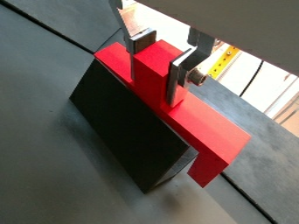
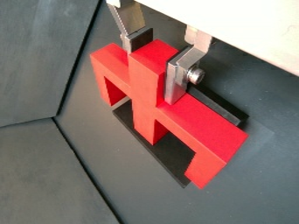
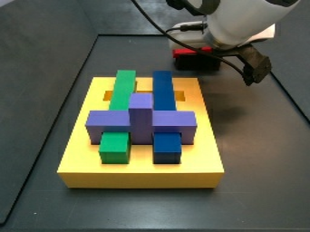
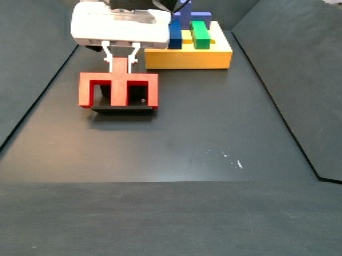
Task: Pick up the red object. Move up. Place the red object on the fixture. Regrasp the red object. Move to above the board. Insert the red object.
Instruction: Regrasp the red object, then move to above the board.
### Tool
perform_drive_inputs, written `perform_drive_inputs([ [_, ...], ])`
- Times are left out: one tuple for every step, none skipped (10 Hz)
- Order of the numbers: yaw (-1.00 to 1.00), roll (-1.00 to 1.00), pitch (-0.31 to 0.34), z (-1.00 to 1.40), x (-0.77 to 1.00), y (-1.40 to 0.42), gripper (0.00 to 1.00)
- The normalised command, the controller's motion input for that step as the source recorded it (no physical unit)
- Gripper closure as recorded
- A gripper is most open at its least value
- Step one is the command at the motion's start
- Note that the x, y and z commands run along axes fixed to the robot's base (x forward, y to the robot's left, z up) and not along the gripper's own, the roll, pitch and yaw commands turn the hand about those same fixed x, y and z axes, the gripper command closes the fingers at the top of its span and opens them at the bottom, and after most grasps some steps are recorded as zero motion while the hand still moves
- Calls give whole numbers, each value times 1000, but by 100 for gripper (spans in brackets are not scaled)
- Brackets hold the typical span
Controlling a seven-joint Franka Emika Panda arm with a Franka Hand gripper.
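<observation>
The red object [image 1: 201,131] is a flat red bar with three prongs and rests on the dark fixture [image 1: 126,131]. In both wrist views my gripper [image 2: 156,59] stands over it, with the silver fingers [image 2: 177,77] pressed on either side of the middle prong, shut on it. In a side view the gripper [image 4: 123,62] is straight above the red object [image 4: 120,90] on the fixture [image 4: 123,110]. The yellow board [image 3: 145,172] carries green, blue and purple blocks and lies apart from the fixture. In that view the arm hides little of the red object [image 3: 191,62].
The dark floor mat [image 4: 201,130] spreads around the fixture. The board [image 4: 201,58] lies beyond the fixture in a side view. A cable [image 3: 151,23] trails behind the arm.
</observation>
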Motion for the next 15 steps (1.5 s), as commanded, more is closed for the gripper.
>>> perform_drive_inputs([
  [0,0,0,0,0,0,100],
  [0,0,0,0,0,0,100],
  [0,0,0,0,0,0,100],
  [0,0,0,0,0,0,100],
  [0,0,0,0,0,0,100],
  [0,0,0,0,0,0,100],
  [0,0,0,0,0,0,100],
  [0,0,0,0,0,0,100],
  [0,0,0,0,0,0,100],
  [0,0,0,0,0,0,100],
  [0,0,0,0,0,0,100],
  [0,0,0,0,0,0,100],
  [0,0,0,0,0,0,100],
  [0,0,0,0,0,0,100],
  [0,0,0,1400,0,0,100],
])
